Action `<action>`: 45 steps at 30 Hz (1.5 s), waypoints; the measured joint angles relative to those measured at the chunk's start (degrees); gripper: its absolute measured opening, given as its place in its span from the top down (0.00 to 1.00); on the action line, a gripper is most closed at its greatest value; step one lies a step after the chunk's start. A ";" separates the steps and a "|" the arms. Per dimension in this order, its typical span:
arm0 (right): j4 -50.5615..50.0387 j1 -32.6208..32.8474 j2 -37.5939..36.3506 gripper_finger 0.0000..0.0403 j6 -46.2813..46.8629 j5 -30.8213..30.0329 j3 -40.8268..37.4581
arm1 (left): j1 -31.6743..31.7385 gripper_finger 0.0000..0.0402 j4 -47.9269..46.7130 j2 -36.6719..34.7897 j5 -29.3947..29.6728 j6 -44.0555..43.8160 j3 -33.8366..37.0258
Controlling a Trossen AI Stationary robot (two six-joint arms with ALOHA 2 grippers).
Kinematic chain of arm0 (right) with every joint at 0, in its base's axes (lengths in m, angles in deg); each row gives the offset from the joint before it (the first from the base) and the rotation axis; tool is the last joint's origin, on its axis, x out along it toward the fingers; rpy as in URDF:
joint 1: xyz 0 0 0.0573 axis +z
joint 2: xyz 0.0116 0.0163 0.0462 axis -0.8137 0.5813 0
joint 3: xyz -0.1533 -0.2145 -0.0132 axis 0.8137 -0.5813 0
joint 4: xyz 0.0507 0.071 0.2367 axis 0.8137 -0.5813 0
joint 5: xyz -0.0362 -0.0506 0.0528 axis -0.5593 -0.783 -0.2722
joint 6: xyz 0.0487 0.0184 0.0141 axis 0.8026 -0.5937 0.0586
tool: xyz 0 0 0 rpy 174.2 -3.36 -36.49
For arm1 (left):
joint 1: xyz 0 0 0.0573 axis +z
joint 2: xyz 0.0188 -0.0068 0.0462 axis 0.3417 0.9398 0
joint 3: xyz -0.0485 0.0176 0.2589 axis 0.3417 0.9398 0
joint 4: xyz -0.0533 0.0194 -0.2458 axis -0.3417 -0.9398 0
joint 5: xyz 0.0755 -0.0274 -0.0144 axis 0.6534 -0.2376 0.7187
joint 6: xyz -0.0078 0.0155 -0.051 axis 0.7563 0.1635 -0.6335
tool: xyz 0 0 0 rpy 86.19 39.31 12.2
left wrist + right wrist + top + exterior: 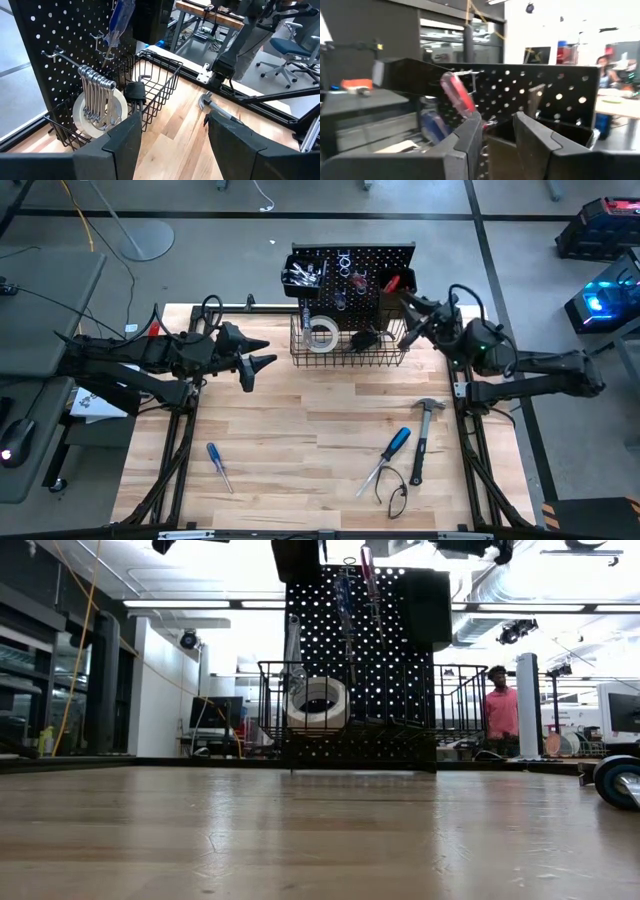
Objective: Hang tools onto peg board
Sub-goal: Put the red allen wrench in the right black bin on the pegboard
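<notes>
Peg board (pixel 365 265): stood just ahead of right gripper (pixel 495 127)
Right gripper: fingers slightly parted, grasping nothing visible
Advice: approach should have stayed slow, level

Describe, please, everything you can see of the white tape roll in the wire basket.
The white tape roll is a broad ring with a dark open centre, looking like smooth plastic or paper tape. It stands on edge at one end of the black wire basket on the peg board, near the basket's front wires. A set of silver wrenches hangs in front of it.

Person in red shirt (pixel 501 703) beyond table, blue office chair (pixel 292 49)
</notes>
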 joint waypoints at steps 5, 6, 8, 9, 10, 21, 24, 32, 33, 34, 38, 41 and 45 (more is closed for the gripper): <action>2.69 0.00 1.32 0.74 -4.58 -5.33 0.00 | 0.00 0.48 0.28 0.00 0.02 -0.77 0.00; 2.96 -0.02 1.19 0.74 -4.98 -6.47 0.00 | 0.00 0.48 0.28 0.00 0.03 -0.92 0.00; 2.94 -0.02 0.98 0.74 -4.96 -7.81 0.00 | 0.00 0.48 0.28 0.00 0.03 -0.94 0.00; 2.78 -0.02 0.88 0.74 -4.97 -7.83 0.00 | -0.02 0.48 0.28 0.00 0.03 -0.98 0.00; 2.72 0.15 0.81 0.74 -4.96 -7.85 0.00 | -0.02 0.48 0.25 0.00 0.03 -0.98 -0.02; 4.55 -5.46 -0.31 0.74 3.64 -15.70 3.47 | 0.25 0.48 -1.40 0.00 0.09 -0.85 -0.02; -4.77 -11.41 0.80 0.74 15.29 -7.75 9.41 | 0.64 0.48 -1.36 0.00 -0.38 -0.94 -0.02; -41.27 -27.90 9.30 0.74 40.75 20.38 28.65 | 1.88 0.48 -1.33 0.00 -4.74 -1.49 -0.02; -44.28 -29.18 10.25 0.74 40.78 21.87 29.88 | 1.88 0.48 -1.35 0.00 -4.96 -1.51 -0.02; -46.82 -30.22 10.84 0.74 40.50 23.15 30.79 | 1.88 0.48 -1.36 0.00 -5.46 -1.49 -0.02; -48.04 -32.75 10.13 0.74 38.97 26.31 31.47 | 1.88 0.48 -1.36 0.00 -7.35 -1.48 -0.02; -48.25 -34.51 8.66 0.74 39.40 26.98 31.45 | 1.88 0.48 -1.54 0.00 -8.08 -1.45 -0.02; -48.79 -37.45 8.85 0.74 40.99 32.09 31.39 | 1.88 0.48 -2.48 0.00 -8.99 -1.39 -0.02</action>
